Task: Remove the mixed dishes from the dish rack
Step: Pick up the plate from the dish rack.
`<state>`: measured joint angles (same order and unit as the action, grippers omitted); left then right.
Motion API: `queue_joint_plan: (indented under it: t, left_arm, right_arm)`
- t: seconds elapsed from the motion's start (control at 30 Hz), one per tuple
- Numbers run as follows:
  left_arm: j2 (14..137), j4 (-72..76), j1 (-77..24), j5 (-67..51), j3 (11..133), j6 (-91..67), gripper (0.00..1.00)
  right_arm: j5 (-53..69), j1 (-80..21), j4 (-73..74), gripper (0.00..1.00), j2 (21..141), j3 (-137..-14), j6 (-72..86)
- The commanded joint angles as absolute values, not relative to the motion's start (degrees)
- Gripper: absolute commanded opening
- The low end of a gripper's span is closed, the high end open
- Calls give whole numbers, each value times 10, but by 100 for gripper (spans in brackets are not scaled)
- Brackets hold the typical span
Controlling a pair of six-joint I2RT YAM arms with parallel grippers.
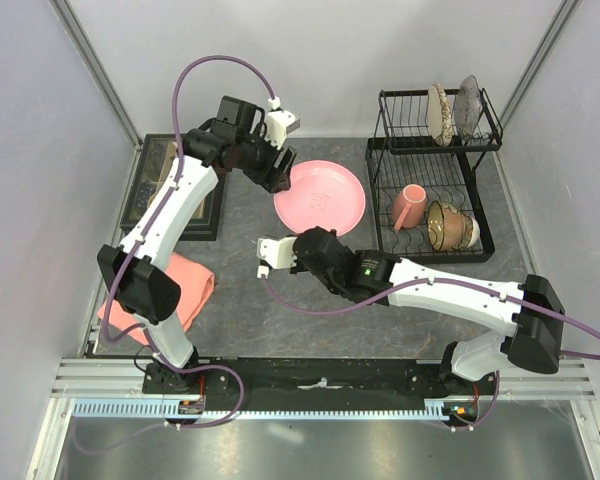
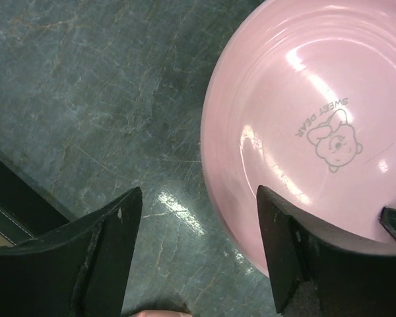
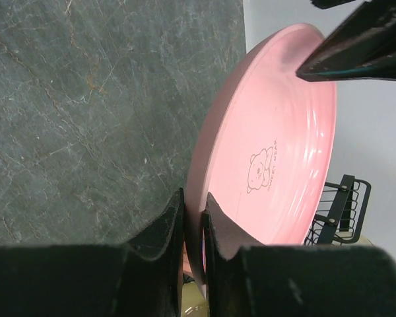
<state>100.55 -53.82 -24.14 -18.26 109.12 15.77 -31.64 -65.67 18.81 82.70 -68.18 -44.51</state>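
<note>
Now we pinch pink plate (image 3: 277,132) rim inside right gripper (image 3: 193,218) to control it; left gripper (image 2: 198,191), jaws wide, straddles rim, likely ready to steady.

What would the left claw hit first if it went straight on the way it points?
Most likely the rim of the pink plate: the left gripper straddles its edge, one finger above the plate, the other above the table.
</note>
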Motion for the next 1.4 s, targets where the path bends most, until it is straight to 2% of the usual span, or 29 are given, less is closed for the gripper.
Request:
queue_joint_plan:
  t: [0.0,0.4,0.5,0.53,0.6,0.67,0.73,0.93,1.1,1.17,1.37]
  left_arm:
    - [1016,-522,-243,-189,1083,175,70]
    - [1021,-523,-243,-214,1083,170,24]
    - [1021,-523,-243,-219,1082,165,8]
    - [1021,-523,-243,-219,1082,164,2]
    - [1020,-522,-243,-216,1081,162,2]
    - [1020,-522,-243,-208,1081,159,2]
    - [1015,-514,-243,-200,1078,156,2]
    - [1016,-505,-236,-181,1078,144,2]
    - [1033,-499,-221,-176,1091,126,2]
    - [1046,-498,-206,-183,1101,116,2]
    - [1067,-493,-184,-207,1114,98,2]
  right_arm:
    - [-343,-659,160,0,811,-707,-457]
    - [-348,-660,150,0,809,-700,-456]
    - [-351,-659,149,0,811,-700,-455]
    - [-352,-659,148,5,812,-700,-456]
    - [-353,-659,148,13,813,-700,-457]
    - [-354,-659,147,25,812,-698,-458]
    - [-356,-659,147,45,811,-694,-457]
    - [-351,-651,142,68,802,-670,-451]
    - [-330,-645,142,72,784,-645,-440]
    - [-325,-644,142,77,776,-636,-438]
    - [-317,-635,139,80,758,-619,-432]
